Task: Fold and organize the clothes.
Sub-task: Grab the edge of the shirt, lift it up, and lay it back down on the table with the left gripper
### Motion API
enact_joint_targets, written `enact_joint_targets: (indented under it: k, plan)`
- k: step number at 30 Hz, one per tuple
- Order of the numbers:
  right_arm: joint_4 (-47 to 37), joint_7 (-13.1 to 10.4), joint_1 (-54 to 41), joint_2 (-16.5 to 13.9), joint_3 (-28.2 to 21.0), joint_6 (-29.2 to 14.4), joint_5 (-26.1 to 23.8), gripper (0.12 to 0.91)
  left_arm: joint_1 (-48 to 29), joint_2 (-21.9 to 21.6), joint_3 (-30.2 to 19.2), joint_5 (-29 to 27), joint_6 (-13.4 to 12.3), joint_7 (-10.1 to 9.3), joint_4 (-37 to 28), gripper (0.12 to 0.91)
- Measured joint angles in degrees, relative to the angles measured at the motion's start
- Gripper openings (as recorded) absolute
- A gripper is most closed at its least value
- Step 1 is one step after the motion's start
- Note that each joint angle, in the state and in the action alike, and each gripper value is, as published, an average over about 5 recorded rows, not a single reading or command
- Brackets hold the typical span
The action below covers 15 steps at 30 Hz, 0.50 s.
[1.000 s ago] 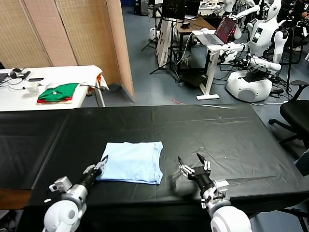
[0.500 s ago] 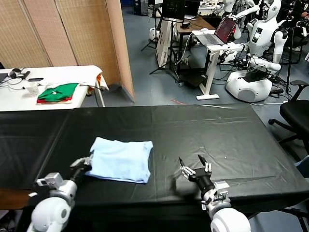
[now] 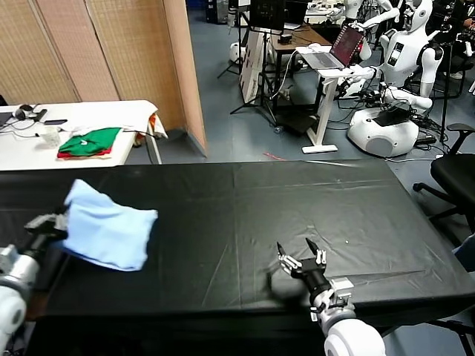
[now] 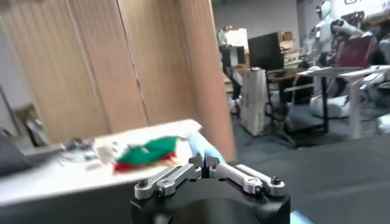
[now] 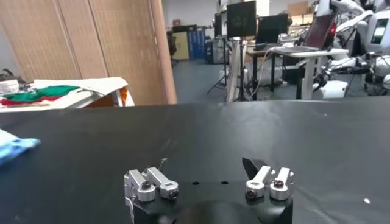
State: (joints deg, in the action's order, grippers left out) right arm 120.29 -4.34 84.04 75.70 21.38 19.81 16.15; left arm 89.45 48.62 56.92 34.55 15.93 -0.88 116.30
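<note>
Head view: folded light-blue T-shirt (image 3: 107, 230), one item, held at its outer edge by the left pincer (image 3: 50, 225), which is clamped shut on the cloth. The bundle extends from that pincer toward the middle of the black surface (image 3: 297, 200), long axis running roughly crosswise, far corner sagging; whether that corner touches the cover cannot be told. Right pincer (image 3: 299, 257), fingers spread, nothing held, low over the near edge, well apart from the shirt with bare cloth between. Left arm is plainly the nearer and the only one in contact; any set-down, in my judgement, turns on where the left pincer goes. Green and red folded garments (image 3: 90, 142) lie on the white side table (image 3: 111, 111) beyond the left pincer, not part of the job. Left wrist view: left pincer (image 4: 204, 163) with tips together; a sliver of the blue shirt (image 4: 204, 146) shows directly past the tips. Right wrist view: right pincer (image 5: 207, 173) open and empty; a blue corner of the shirt (image 5: 15, 146) sits far off to the left-arm side.
</note>
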Motion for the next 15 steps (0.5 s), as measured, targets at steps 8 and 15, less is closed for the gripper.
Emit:
enact_joint_targets:
  k: [8, 15]
  plan:
    - [0.17, 0.0, 1.68, 0.87, 0.28, -0.31, -0.92, 0.907, -1.04, 4.81, -4.88, 0.81, 4.32, -2.13, 6.81, 0.161]
    - [1.11, 0.07, 3.54, 1.24, 0.8, -0.6, -1.69, 0.907, -6.05, 15.09, -19.5, -1.07, 5.66, -2.84, 7.44, 0.161]
